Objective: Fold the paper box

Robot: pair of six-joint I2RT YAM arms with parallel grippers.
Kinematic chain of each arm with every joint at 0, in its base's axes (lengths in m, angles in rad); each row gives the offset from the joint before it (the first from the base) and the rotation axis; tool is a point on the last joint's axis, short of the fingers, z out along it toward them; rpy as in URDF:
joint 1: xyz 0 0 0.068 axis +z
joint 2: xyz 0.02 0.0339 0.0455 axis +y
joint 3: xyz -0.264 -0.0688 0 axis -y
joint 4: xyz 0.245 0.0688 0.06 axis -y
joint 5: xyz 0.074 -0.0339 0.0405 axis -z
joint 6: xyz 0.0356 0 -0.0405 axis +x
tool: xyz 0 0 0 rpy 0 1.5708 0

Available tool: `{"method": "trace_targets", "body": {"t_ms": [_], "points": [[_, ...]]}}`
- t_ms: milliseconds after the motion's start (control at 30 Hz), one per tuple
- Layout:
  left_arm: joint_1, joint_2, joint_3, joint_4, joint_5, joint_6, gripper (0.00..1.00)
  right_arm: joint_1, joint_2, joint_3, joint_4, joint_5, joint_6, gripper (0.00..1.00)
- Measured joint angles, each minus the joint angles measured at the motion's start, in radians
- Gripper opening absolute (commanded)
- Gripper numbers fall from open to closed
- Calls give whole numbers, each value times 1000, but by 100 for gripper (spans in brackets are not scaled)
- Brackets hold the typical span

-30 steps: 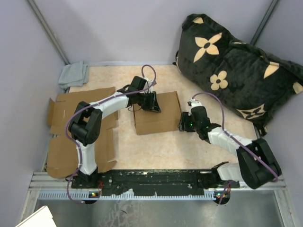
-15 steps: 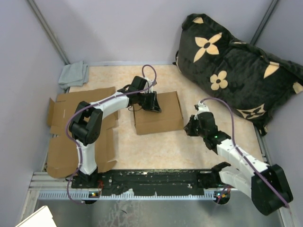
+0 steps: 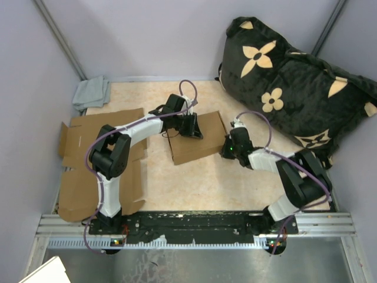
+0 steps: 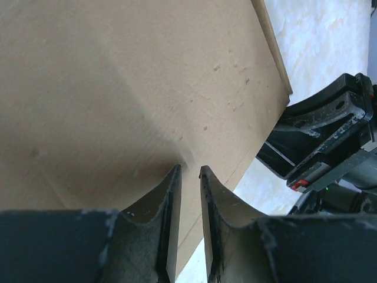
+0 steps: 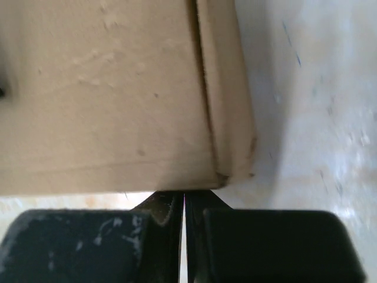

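Paper box (image 5: 112, 88) against closed right gripper (image 5: 184, 198) tips

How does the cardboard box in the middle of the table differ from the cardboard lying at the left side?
The box is folded up into a closed block; the flat cardboard lies unfolded, its flaps spread out. The box has the left gripper over its top and the right gripper at its right side; neither gripper touches the flat cardboard. Both are plain brown cardboard.
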Motion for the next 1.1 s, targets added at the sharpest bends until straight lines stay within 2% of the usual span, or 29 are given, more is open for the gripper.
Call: {"method": "trace_targets", "body": {"t_ms": [167,300,467,600,700,800,967,1100], "points": [[-1,21,24,22,-11,2,24,0,156,147,30,37,26,0],[0,25,29,19,-14,5,24,15,185,169,59,74,20,0],[0,30,40,6,-14,7,25,163,135,117,57,96,3,0],[-3,37,47,6,-3,8,35,292,81,54,101,66,19,0],[-8,36,61,-8,-5,10,48,300,94,55,133,58,32,0],[-13,13,63,-19,-34,17,56,294,167,85,172,41,49,0],[-1,-95,58,-139,-185,44,59,294,318,224,240,14,73,0],[37,-282,10,-188,-285,55,59,290,448,388,234,6,85,0]]}}
